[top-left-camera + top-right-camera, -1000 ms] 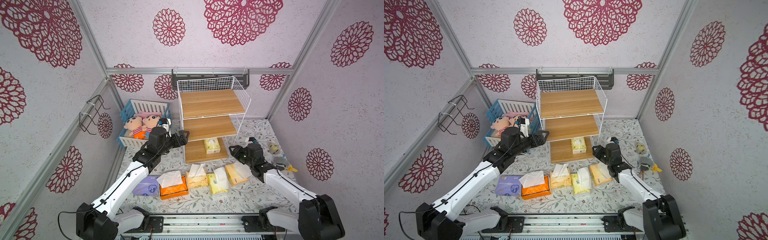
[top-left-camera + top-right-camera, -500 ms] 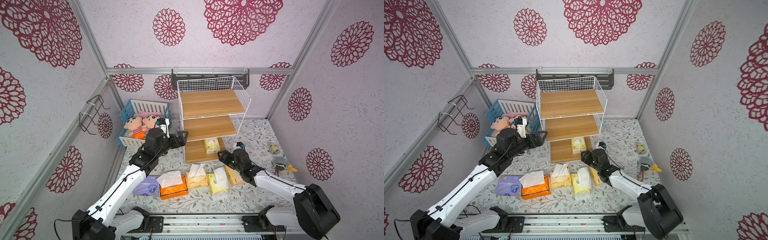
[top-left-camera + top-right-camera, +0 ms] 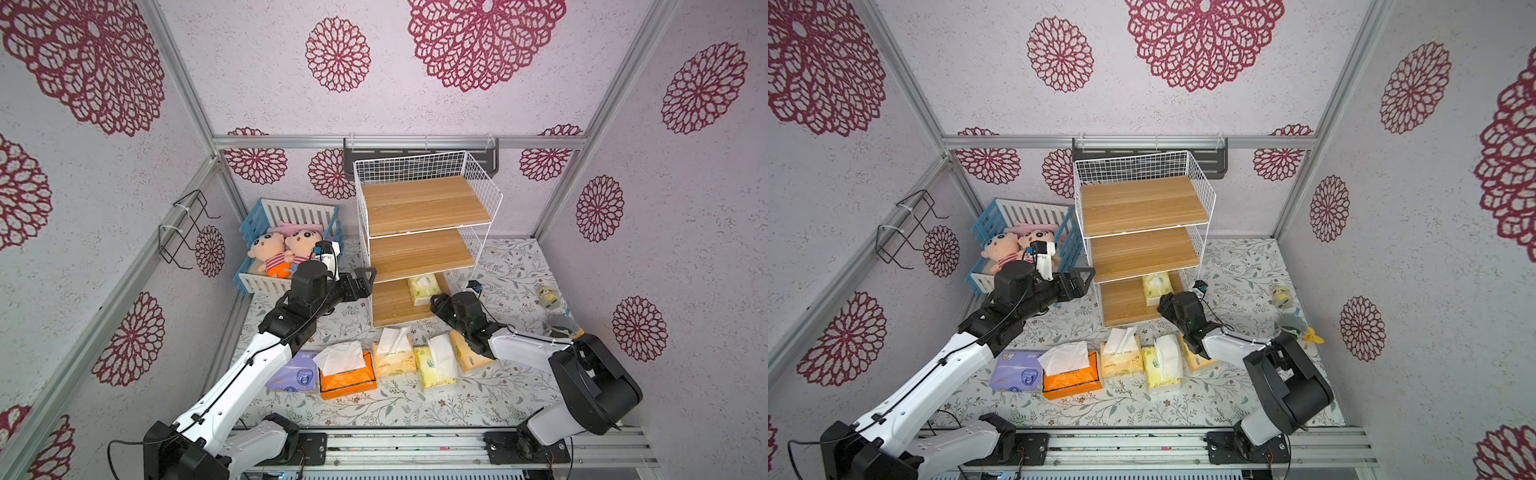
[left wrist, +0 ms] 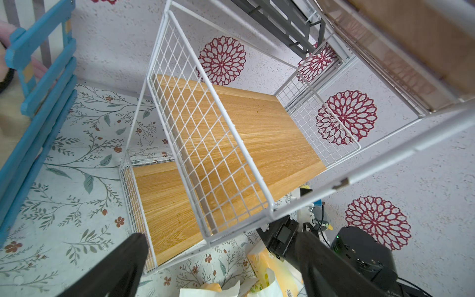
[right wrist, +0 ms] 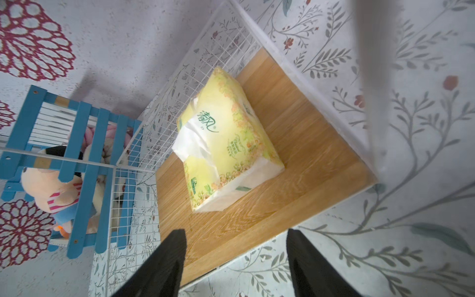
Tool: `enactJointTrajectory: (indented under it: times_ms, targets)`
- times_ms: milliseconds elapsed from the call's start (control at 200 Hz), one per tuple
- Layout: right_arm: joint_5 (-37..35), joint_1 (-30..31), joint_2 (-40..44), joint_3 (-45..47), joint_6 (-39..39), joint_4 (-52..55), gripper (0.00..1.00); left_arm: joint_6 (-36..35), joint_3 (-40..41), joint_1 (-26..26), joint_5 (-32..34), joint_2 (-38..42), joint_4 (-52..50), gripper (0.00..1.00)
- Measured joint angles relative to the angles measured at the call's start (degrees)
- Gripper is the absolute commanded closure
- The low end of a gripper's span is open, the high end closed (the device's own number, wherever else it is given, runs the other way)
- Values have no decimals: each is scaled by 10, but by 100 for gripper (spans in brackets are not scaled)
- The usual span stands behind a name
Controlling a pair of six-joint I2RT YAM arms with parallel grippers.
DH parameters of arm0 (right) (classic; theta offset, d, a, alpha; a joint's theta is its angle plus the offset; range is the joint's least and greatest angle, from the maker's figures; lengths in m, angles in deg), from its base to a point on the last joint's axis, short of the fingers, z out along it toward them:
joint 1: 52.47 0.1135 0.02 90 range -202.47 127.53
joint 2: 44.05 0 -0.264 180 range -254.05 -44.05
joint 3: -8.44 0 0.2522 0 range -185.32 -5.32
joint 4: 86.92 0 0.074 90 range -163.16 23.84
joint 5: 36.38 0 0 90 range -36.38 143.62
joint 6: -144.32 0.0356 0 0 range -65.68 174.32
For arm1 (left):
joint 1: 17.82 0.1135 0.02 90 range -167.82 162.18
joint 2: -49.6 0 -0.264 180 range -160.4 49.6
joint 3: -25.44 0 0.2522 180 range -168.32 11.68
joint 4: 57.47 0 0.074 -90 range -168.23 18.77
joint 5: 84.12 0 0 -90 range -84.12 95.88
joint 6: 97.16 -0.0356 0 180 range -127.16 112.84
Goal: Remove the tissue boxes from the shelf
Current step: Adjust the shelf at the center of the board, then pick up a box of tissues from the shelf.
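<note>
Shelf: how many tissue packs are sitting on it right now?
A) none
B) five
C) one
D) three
C: just one pale yellow tissue pack lies on the shelf, on its bottom board; the five other packs sit in a row in front of it.

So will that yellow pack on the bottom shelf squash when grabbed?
Probably: the pack looks soft, its wrap creased, so it should give. That plastic may slip. The loose tissue could tear if pinched.
</note>
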Motion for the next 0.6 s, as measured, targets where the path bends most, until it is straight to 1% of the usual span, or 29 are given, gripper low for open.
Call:
enactJointTrajectory:
  times_ms: [310,601]
  targets:
    - [-17,4,-68,-55,5,-20,28,-9,0,0,-11,-20,6,3]
    - [-24,11,-136,-98,27,-33,29,-13,1,-1,-23,-29,24,3]
